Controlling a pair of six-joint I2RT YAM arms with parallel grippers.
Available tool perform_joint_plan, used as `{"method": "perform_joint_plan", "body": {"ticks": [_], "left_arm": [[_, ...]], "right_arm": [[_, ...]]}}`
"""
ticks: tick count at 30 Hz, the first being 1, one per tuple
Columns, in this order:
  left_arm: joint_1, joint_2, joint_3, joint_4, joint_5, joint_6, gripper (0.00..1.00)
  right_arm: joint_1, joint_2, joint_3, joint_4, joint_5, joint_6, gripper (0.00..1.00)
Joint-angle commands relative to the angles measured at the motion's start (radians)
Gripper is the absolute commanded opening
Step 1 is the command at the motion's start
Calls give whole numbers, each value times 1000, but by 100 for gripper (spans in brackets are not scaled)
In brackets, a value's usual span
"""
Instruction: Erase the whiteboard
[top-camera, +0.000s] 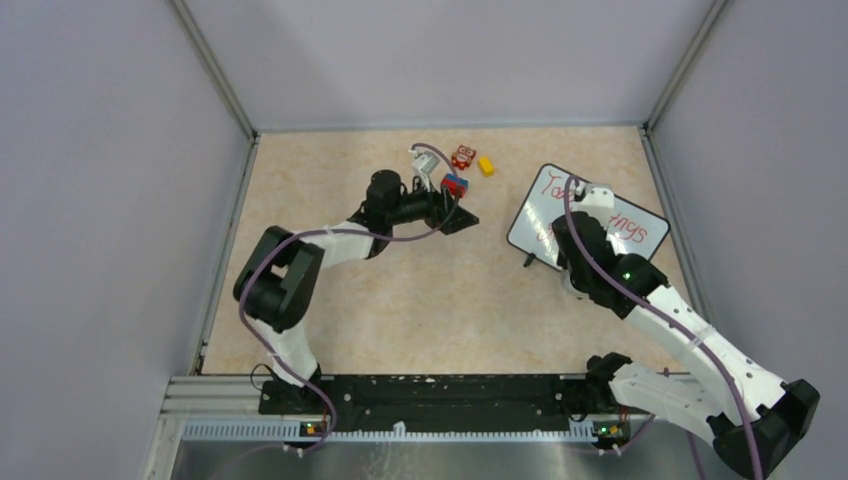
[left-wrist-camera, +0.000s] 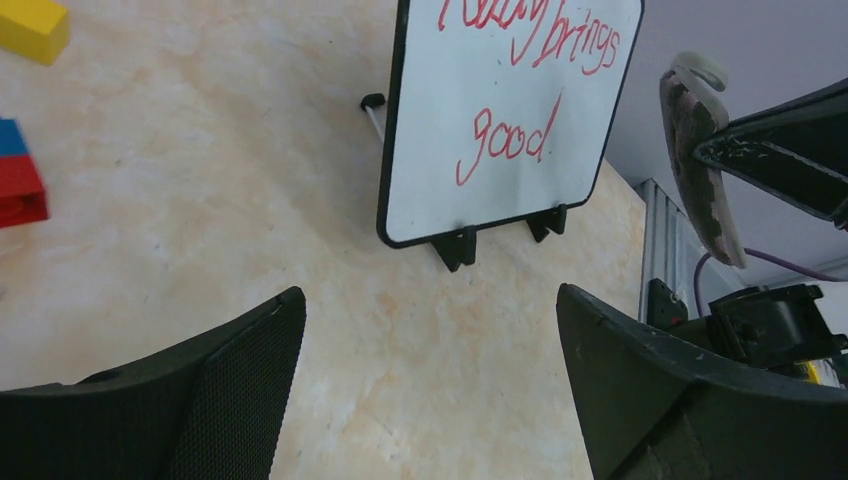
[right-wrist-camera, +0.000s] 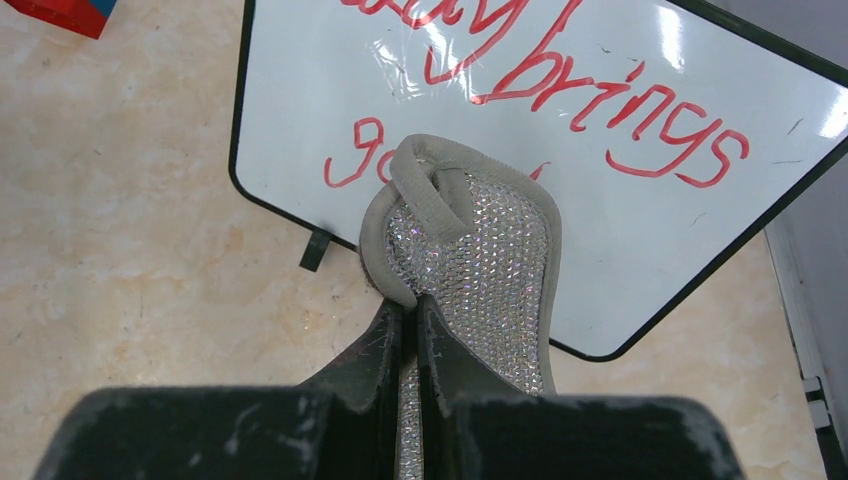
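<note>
White board, top view: small glossy whiteboard (top-camera: 545, 205) with thin black frame and red handwriting, propped on the beige marbled table (top-camera: 400, 300).
Right pincer, top view: right pincer (top-camera: 592, 200) over the whiteboard's face; its grip is unreadable from here.
Left pincer, top view: left pincer (top-camera: 462, 218) well left of the whiteboard, carrying nothing.
Left wrist view: left pincer (left-wrist-camera: 430, 400) spread wide, facing the whiteboard (left-wrist-camera: 505, 110) and its small black feet (left-wrist-camera: 455, 245); no writing wiped yet.
Right wrist view: right pincer (right-wrist-camera: 412, 320) pressed together, pinching a grey-rimmed glittery wiping pad (right-wrist-camera: 480, 270) in front of the whiteboard (right-wrist-camera: 640, 250), over the word "good"; contact unclear.
Handling: probably light, stiff and slippery-faced, apt to slide or tip under wiping; best steadied by the frame edge, clear of the writing.
</note>
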Motion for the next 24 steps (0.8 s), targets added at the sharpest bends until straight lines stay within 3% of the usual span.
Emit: {"method": "perform_joint_plan", "body": {"ticks": [1, 9, 19, 24], "left_arm": [[-45, 168, 136, 286, 98, -114, 97], [-84, 460, 360, 432, 158, -233, 94], [-118, 655, 526, 428, 175, -261, 94], [-129, 695, 538, 482, 175, -300, 90]], "right_arm": [[-15, -15, 18, 39, -41, 12, 0], [-16, -18, 46, 21, 49, 13, 0], [-16, -39, 54, 13, 124, 35, 0], [-18, -39, 39, 9, 179, 37, 0]]}}
